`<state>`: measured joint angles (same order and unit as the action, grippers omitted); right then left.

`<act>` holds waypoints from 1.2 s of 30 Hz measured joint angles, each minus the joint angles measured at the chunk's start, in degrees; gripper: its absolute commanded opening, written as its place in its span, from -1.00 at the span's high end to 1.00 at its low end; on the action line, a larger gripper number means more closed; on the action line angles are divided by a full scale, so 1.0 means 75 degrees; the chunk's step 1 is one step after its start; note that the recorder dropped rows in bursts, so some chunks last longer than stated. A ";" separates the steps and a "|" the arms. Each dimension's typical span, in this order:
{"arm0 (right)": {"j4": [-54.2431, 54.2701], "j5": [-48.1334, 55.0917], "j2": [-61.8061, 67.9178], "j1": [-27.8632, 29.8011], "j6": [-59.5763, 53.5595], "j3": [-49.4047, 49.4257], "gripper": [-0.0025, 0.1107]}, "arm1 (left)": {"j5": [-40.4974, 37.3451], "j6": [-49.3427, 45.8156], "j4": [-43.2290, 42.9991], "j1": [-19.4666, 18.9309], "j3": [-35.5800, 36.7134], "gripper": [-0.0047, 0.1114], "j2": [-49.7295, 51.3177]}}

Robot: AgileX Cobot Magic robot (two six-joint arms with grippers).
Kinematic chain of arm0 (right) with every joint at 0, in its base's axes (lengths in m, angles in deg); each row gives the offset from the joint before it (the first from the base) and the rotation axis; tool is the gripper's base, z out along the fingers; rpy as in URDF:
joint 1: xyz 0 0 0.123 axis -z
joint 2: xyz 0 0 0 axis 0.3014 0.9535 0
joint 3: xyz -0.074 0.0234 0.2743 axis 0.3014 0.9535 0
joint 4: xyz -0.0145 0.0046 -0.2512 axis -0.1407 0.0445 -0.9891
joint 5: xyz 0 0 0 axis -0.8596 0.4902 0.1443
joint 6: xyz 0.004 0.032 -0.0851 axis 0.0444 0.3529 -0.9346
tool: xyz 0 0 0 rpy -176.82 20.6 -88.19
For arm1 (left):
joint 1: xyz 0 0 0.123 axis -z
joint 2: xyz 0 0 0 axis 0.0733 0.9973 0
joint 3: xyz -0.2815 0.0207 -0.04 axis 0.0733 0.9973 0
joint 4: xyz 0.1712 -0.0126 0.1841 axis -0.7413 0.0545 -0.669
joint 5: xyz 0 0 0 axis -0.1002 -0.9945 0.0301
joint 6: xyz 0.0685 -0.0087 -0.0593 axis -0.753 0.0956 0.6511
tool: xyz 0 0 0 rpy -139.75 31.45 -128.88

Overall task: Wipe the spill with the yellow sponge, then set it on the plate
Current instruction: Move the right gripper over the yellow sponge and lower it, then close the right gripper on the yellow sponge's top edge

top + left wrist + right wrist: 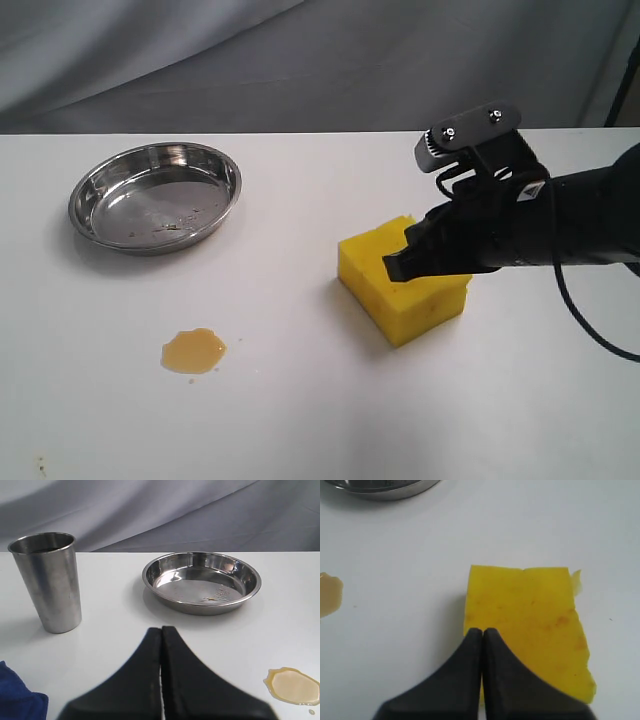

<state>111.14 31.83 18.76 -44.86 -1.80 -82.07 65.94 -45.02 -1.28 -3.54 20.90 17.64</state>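
Observation:
The yellow sponge lies on the white table right of centre; it also fills the middle of the right wrist view. My right gripper hovers well above the sponge, jaws shut and empty. The amber spill sits at the front left, also visible as the spill and the spill in the wrist views. The steel plate rests at the back left, seen too as the plate. My left gripper is shut on nothing and does not appear in the exterior view.
A tall steel cup stands left of the plate in the left wrist view. A blue cloth lies at that view's near corner. Grey fabric hangs behind the table. A dark cable trails from the right arm.

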 measured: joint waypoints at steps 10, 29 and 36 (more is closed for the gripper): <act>-0.0397 -0.0553 0.0150 0.0000 -0.0046 0.0000 0.50 | 0.0000 0.0000 0.0000 0.0000 0.0000 0.92 0.0000; -0.0777 -0.0913 0.0150 0.0000 -0.0175 0.0000 -0.86 | 0.0000 0.0000 0.0000 0.0000 0.0000 0.92 0.0000; -0.0777 -0.1018 0.0150 0.0000 -0.0192 0.0000 -0.86 | 0.0000 0.0000 0.0000 0.0000 0.0000 0.92 0.0000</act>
<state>105.32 24.20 19.89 -44.86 -3.24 -82.07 65.94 -45.02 -1.28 -3.54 20.90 17.64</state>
